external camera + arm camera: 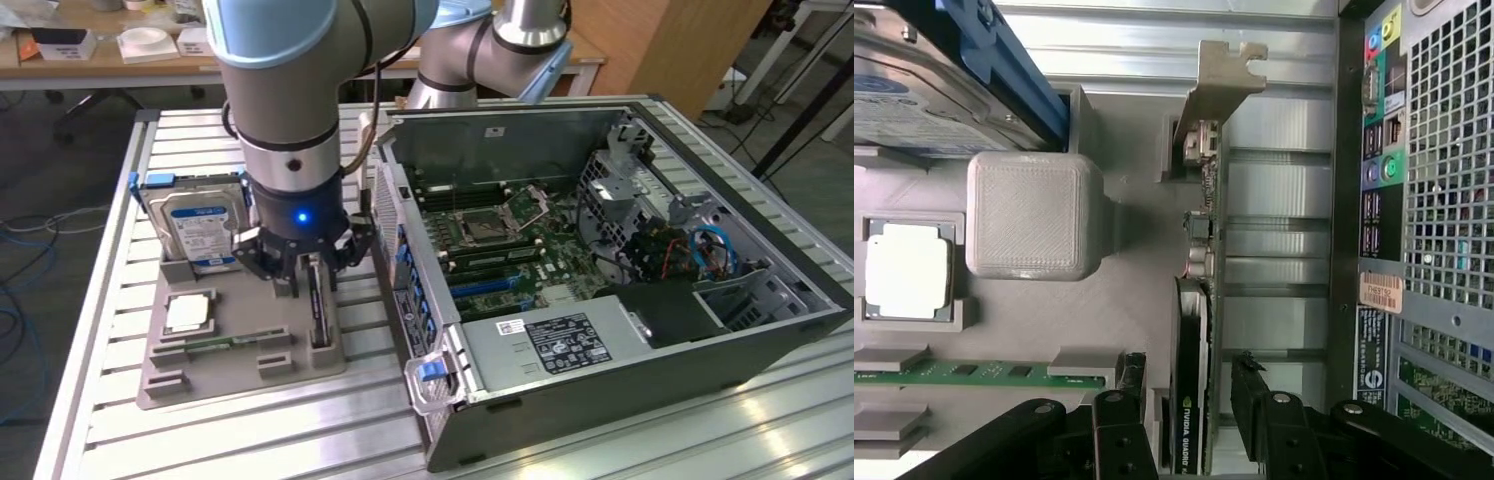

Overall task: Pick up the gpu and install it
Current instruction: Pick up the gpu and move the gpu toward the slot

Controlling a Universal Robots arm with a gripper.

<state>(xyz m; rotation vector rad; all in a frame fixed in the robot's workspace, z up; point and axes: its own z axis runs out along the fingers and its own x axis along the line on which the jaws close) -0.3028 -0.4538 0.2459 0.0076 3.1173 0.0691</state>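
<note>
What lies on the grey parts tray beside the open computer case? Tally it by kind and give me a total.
Boxy silver hard drive with blue-white label: 1
Small square silver processor chip: 1
Long green memory stick: 1
Thin black rectangular gpu card with silvery metal bracket: 1
Total: 4

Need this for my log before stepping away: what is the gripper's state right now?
Gripper: open, straddling the gpu, not clamped on it.
</note>
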